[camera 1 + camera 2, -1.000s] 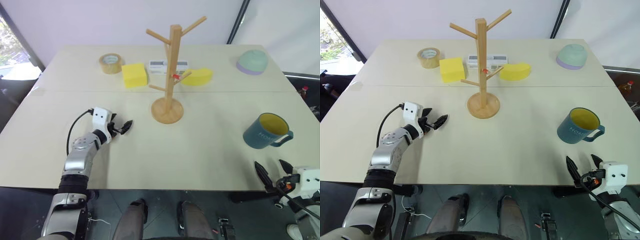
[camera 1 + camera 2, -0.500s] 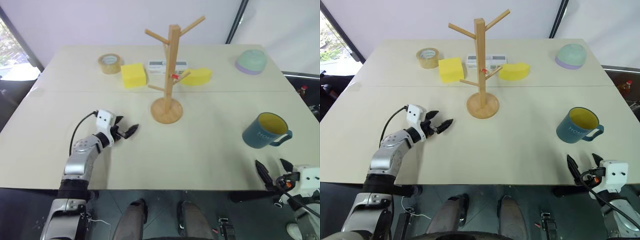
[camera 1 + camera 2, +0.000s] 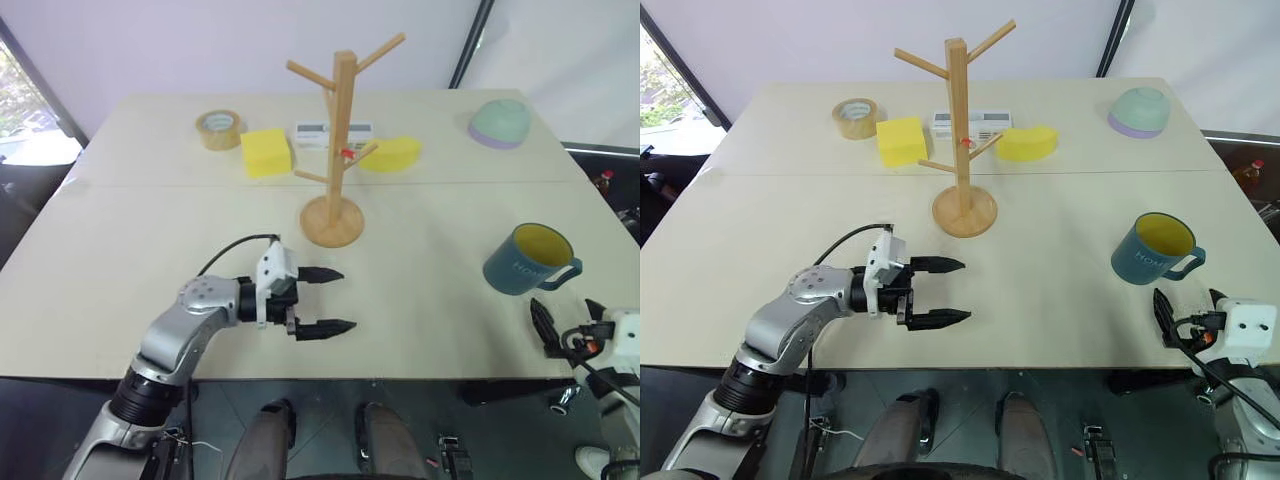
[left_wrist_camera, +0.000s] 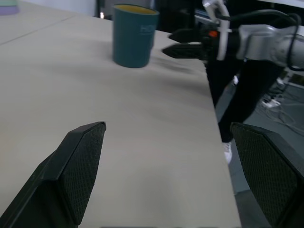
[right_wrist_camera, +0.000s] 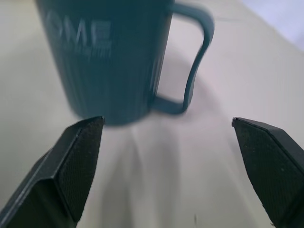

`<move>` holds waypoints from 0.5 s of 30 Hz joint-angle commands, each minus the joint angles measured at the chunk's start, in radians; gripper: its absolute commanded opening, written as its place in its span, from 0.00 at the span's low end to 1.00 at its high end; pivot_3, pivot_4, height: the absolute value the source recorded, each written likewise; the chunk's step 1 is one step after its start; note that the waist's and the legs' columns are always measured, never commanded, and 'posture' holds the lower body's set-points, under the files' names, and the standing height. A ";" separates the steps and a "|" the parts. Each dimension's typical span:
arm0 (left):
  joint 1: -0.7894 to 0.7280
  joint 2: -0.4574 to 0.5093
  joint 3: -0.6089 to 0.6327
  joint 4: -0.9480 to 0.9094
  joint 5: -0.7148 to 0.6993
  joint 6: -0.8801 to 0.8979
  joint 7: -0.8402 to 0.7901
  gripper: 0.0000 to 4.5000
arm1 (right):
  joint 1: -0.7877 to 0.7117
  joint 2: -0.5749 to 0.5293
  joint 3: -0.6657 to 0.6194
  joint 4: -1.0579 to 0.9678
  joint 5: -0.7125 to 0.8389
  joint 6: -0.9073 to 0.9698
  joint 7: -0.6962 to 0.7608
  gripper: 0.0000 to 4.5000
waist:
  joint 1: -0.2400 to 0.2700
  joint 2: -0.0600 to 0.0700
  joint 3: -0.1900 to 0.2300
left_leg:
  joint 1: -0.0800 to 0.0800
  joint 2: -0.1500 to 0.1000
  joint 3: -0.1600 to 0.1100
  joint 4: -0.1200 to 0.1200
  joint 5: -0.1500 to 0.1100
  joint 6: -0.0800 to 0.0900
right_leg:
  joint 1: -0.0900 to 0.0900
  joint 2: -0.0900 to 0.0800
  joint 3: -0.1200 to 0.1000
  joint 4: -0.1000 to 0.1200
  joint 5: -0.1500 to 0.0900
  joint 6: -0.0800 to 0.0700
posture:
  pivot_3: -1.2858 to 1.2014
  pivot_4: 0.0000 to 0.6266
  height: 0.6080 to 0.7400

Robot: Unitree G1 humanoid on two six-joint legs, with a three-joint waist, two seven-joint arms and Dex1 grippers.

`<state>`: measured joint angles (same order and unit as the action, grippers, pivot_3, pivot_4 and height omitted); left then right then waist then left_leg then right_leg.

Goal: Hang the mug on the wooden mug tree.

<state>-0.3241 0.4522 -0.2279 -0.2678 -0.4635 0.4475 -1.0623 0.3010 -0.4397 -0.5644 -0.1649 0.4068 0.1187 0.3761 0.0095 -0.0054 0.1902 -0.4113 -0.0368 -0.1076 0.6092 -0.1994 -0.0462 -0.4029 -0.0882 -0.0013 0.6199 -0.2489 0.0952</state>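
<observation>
Here the right gripper (image 3: 1185, 312) hangs at the table's near edge with its two black fingers spread wide and empty, pointing at the teal-blue ceramic mug with the yellow interior (image 3: 1153, 250). The mug stands upright on the pale table (image 3: 1060, 240) just beyond those fingers, its loop handle (image 5: 192, 61) turned toward the robot's right. The left gripper (image 3: 318, 300) is likewise parted and holds nothing, hovering low over the table's near middle and aimed across toward the mug.

The step in hand looks like the approach for the grasp. To do it well, the right gripper should straddle the mug's body or rim rather than the handle, since the loop must stay free to slip over a peg. A firm, level grip matters, as glazed ceramic may slide.

Well apart, past the table's centre, stands the tall light-wood mug tree on its round disc base (image 3: 335, 140), its angled pegs bare. Yellow sponges (image 3: 267, 151) lie behind it.
</observation>
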 commanded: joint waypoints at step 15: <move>-0.013 0.016 0.004 -0.069 -0.014 -0.009 -0.003 1.00 | -0.198 -0.041 0.001 0.136 -0.050 0.037 -0.056 0.99 | 0.000 0.000 0.000 | 0.000 -0.001 0.000 0.001 0.000 0.000 | 0.000 0.001 0.000 0.002 0.000 0.000 | 0.52 0.24 1.00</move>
<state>-0.3419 0.4631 -0.2343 -0.2996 -0.4670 0.4500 -1.0667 0.1098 -0.4553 -0.5548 -0.0224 0.3631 0.1663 0.3190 0.0094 -0.0052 0.1902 -0.4110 -0.0375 -0.1073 0.6107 -0.1991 -0.0457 -0.4028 -0.0876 -0.0010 0.6219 -0.2489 0.0951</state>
